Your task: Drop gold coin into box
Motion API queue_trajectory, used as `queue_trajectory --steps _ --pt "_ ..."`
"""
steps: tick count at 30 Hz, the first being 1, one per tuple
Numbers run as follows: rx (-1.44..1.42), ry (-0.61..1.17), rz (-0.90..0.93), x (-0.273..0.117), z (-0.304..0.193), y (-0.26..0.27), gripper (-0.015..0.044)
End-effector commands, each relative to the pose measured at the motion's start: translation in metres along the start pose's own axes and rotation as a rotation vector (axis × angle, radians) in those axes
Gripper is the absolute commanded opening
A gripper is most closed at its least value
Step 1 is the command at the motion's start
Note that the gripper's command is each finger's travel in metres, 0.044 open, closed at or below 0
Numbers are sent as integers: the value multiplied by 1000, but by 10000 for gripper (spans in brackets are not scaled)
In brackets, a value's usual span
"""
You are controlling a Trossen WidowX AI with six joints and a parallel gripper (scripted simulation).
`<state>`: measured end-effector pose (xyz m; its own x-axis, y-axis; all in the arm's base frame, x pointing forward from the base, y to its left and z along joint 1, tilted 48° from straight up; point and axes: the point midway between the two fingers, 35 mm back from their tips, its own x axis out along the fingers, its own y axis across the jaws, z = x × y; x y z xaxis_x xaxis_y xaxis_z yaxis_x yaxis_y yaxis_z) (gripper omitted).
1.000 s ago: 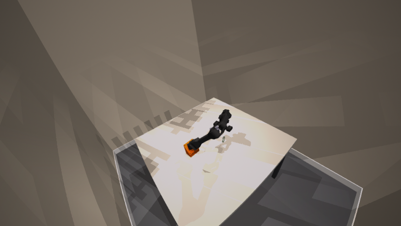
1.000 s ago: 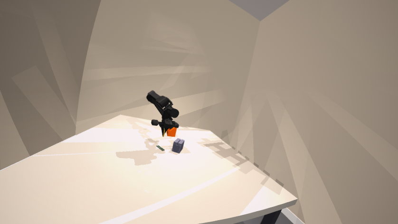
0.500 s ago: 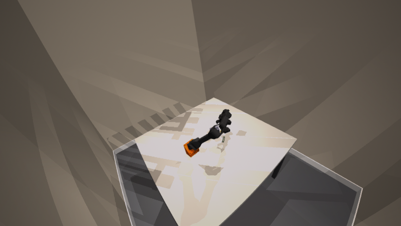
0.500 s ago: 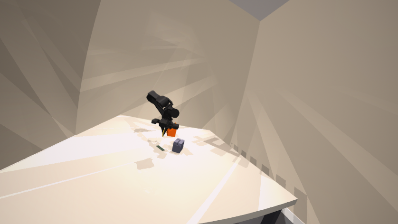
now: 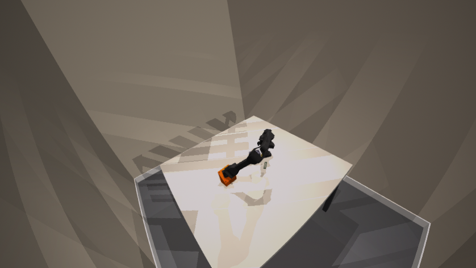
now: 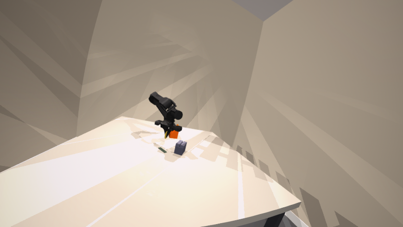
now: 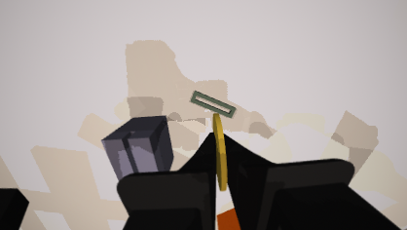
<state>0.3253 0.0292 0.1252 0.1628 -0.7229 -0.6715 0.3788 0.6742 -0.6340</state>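
Note:
My gripper (image 6: 167,133) (image 7: 215,136) is shut on the gold coin (image 6: 165,135) (image 7: 220,151), which stands edge-on between the fingertips and sticks out beyond them. It hangs in the air above the table. The dark-green holder (image 5: 264,165) (image 6: 162,149) (image 7: 194,96) lies empty on the table, beyond the coin in the wrist view. The closed grey box (image 6: 180,148) (image 7: 144,155) stands left of the fingers in the wrist view, its slot running roughly along the coin's direction there. The coin is not over the box in that view. The arm mostly hides the box in the top view.
The orange arm base (image 5: 226,176) (image 6: 173,133) (image 7: 227,220) stands on the pale table (image 5: 293,179) (image 6: 118,194). In the exterior view, the box is to the right of the holder, with a gap between them. Patchy shadows cross the table and walls.

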Motion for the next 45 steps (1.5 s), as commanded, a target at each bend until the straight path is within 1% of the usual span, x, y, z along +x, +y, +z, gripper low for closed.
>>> queue_trajectory --steps 1,36,45 --pt "4 -3 10 -2 -3 12 0" --pt "4 -1 13 -3 -48 93 0" --pt "3 -1 9 -2 -57 104 4"
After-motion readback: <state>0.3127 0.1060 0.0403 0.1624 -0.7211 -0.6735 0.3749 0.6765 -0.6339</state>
